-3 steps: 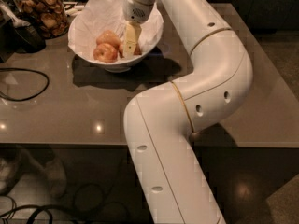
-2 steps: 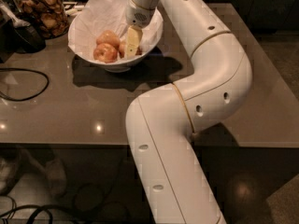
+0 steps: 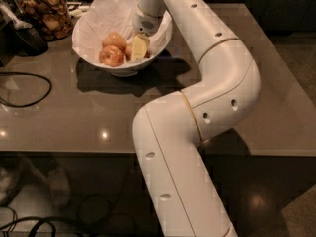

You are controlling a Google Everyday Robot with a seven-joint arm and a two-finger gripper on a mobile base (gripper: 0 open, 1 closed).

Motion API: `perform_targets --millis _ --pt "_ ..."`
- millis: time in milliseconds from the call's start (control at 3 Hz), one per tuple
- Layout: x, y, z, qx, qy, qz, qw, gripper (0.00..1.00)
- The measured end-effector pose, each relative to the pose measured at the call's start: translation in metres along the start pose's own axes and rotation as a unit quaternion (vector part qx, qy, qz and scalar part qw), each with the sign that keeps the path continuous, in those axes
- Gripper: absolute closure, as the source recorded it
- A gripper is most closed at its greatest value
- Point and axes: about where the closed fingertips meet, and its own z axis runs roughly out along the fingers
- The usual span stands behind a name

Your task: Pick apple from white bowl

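As the gripper (image 3: 139,48) is set down inside the white bowl (image 3: 123,69), toward its right side, the step in hand is judged to be the grasp itself: approach done, lift not yet begun. Gripper state cannot be told from this view. Its white housing is seen, with a pale yellowish finger in against the fruit, and whether anything is clamped is not shown.

The apple (image 3: 129,51) beside the gripper is taken as the target. It is touching the gripper and largely hidden by it. Two more apples lie just beside it, one (image 3: 114,39) further back and one (image 3: 111,56) at the front. All rest on the crumpled white paper (image 3: 94,26) lining the bowl.

The bowl is stood on a grey-brown table (image 3: 74,117), with a glass jar of brown snacks (image 3: 47,14) near its back-left and a black cable (image 3: 24,88) looped well off to the left.

Next move, if a hold is confirmed — a straight vertical lift is called for, so that rim and paper are cleared and the neighbours are not dragged. If there is no hold, the gripper should be re-seated around the apple first. Risk noted: the paper could be caught and pulled up with the fruit.
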Motion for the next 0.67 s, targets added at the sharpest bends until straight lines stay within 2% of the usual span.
perform_targets --millis 333,667 --pt "-0.0008 0.0002 0.0040 -0.003 0.002 -0.001 1.0000 0.29" --pt "-0.0039 0.0012 0.0103 -0.009 0.004 -0.005 0.9999 0.40"
